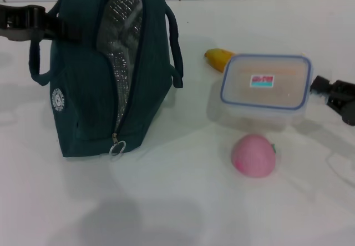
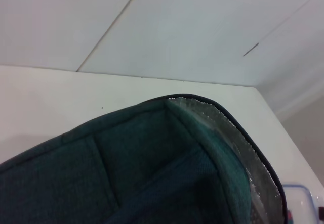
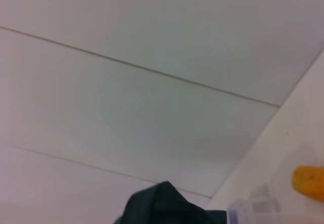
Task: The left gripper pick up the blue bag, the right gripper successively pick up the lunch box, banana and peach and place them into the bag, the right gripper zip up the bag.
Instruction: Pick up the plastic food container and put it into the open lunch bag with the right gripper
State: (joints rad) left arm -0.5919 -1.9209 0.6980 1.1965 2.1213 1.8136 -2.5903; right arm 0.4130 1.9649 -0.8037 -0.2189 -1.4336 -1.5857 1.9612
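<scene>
Left gripper (image 1: 47, 26): at the desk's far left edge, against the blue bag's near-side handle; jaw state cannot be made out, the tips merging with the fabric.
Blue bag (image 1: 105, 74): upright on the left half of the desk, zip open, foil lining exposed; round white logo, text unreadable; ring pull at its base.
Right gripper (image 1: 335, 96): at the right edge, just beside the lunch box; cut off, opening cannot be told.
Lunch box (image 1: 266, 85): right of centre; sticker writing illegible.
Banana (image 1: 218, 57): behind the box, mostly hidden; its tip also shows in the right wrist view.
Peach (image 1: 253, 155): before the box; head view only.
</scene>
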